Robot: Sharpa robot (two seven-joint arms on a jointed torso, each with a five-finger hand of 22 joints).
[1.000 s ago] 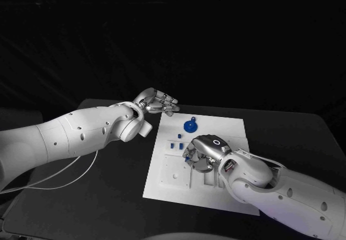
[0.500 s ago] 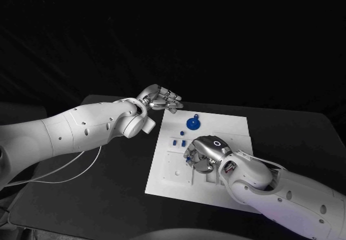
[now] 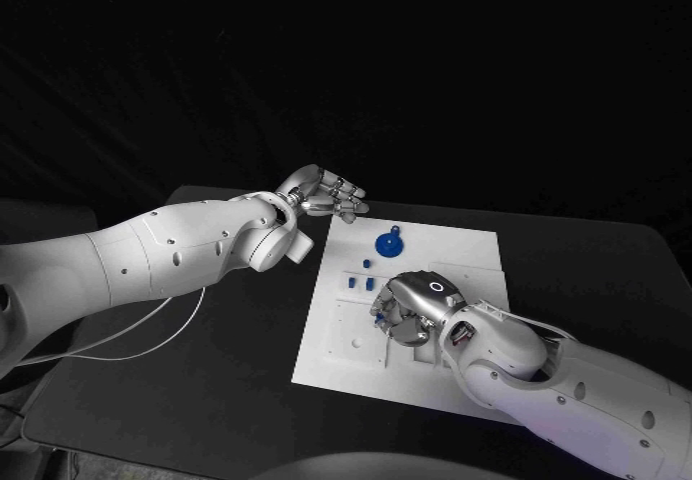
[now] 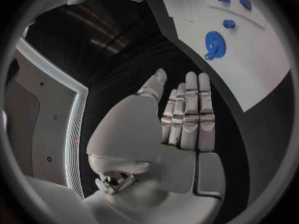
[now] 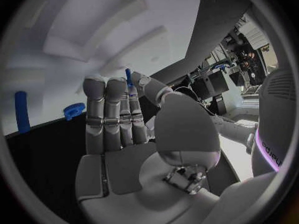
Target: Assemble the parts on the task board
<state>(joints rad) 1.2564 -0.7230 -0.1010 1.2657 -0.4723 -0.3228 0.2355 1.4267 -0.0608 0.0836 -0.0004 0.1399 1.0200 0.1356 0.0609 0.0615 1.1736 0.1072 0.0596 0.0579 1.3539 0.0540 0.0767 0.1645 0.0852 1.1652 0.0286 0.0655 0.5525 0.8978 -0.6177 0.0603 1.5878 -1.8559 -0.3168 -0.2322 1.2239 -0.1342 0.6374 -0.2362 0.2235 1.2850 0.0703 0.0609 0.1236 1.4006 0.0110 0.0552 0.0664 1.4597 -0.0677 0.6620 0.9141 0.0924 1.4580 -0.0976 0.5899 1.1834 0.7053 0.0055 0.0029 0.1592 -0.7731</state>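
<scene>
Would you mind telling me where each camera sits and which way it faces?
Head view: on the head, looking down at the white task board; both arms show.
Left wrist view: behind the left hand, open, facing the board's edge.
Right wrist view: behind the right hand, pinching a thin blue pin over the board.
Shared: the large blue gear in the head and left wrist views.
</scene>
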